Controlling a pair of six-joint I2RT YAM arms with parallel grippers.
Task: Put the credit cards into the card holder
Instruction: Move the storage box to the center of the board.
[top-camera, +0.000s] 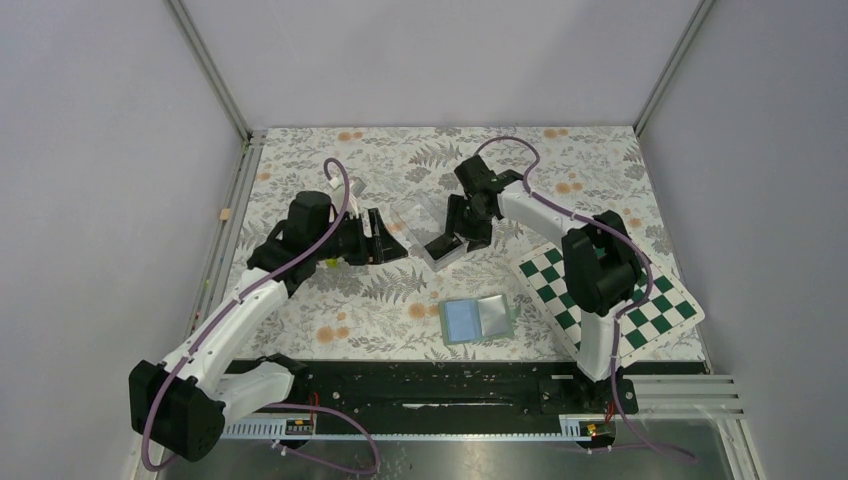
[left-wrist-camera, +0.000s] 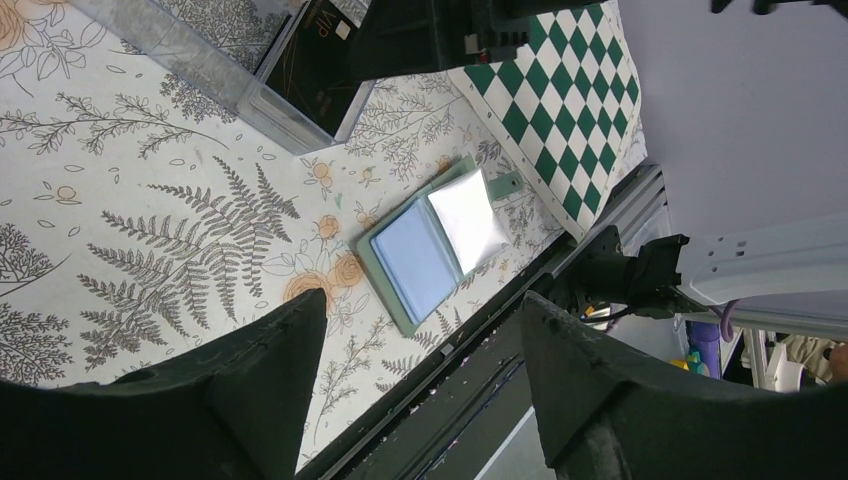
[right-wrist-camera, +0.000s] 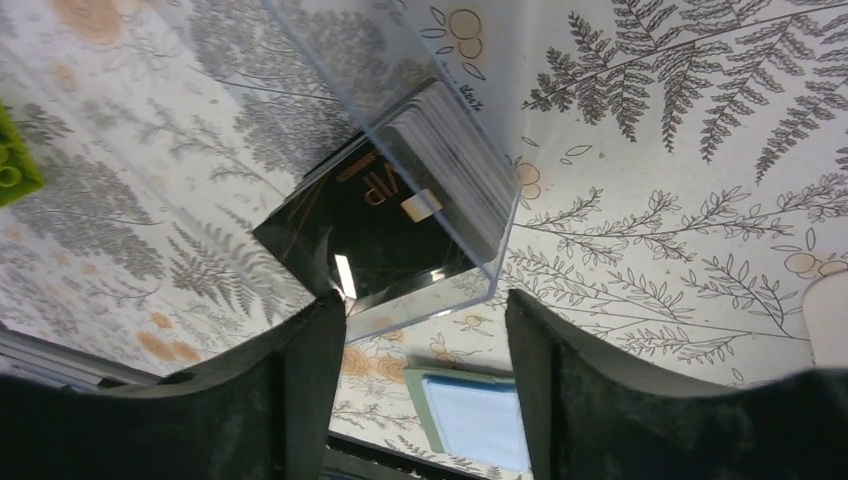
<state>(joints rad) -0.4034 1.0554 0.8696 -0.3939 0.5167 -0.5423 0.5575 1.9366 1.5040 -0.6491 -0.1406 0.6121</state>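
Right gripper (right-wrist-camera: 425, 300): my wrist view shows its two dark fingers released and standing wide apart, just above the near end of the clear acrylic box (right-wrist-camera: 330, 60); whether they touch the box wall I cannot tell.

Credit cards (right-wrist-camera: 370, 215): a stack on edge inside that box; front card glossy black with gold lettering and a small pale patch; pale edges of the others packed behind it; from above they show as a dark slab (top-camera: 440, 245) at the box's near end, mid-table between my two grippers.

Left gripper (left-wrist-camera: 425, 300): released, fingers spread with nothing between them; it hangs over the fern-printed table (top-camera: 330, 330), just left of the box, and faces across it.

Card holder (top-camera: 478, 320): lying open and flat near the front edge of the table, well apart from the box and both grippers; sage-green border; pale blue-grey pocket on its left half, shiny whitish pocket on its right half; a small green tab juts from one side; it holds no black card that I can see.

Green-and-white chequered board (top-camera: 640, 300): flat at the right, near the card holder, partly under my right arm.
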